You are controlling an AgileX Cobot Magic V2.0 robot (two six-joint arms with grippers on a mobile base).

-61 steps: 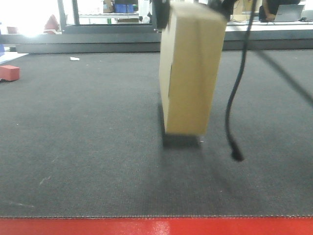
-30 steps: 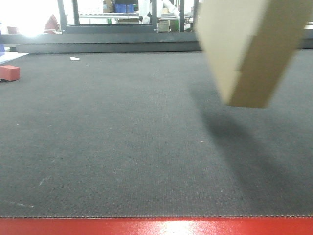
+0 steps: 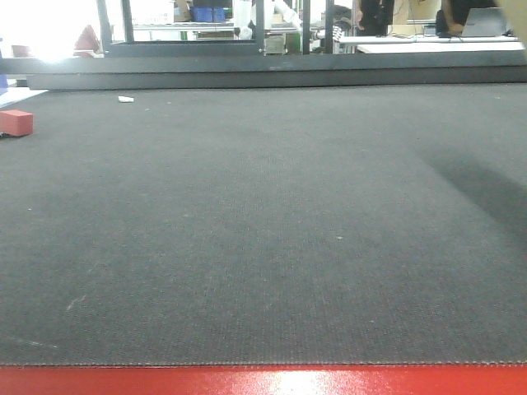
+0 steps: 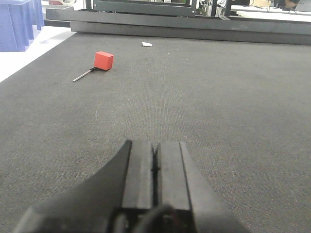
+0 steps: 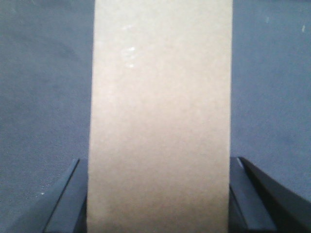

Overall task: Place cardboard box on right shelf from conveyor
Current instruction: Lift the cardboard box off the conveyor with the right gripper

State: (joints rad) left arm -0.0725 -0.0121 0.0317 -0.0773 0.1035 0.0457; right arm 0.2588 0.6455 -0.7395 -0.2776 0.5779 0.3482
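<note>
The cardboard box [image 5: 160,111], plain tan, fills the middle of the right wrist view. My right gripper [image 5: 158,162] is shut on it, one dark finger [image 5: 73,194] pressed against each long side. It hangs above the dark grey conveyor [image 5: 43,73]. In the front view both grippers are out of frame, only a corner of the box shows at the top right, and its shadow [image 3: 486,189] lies on the conveyor [image 3: 247,230] at the right. My left gripper [image 4: 155,148] is shut on nothing, low over the belt [image 4: 218,97]. The right shelf is out of view.
A small red block [image 4: 103,60] with a thin rod lies far left on the belt, also the red block [image 3: 16,122] in the front view. A white scrap [image 4: 146,44] lies further back. Blue bins [image 4: 14,24] stand off the left edge. The glossy red front edge [image 3: 263,380] runs nearest.
The box, held upright above mid-belt a second ago, swung up and to the right and has almost left the front view, leaving only a corner at the top right and its shadow at the right.
</note>
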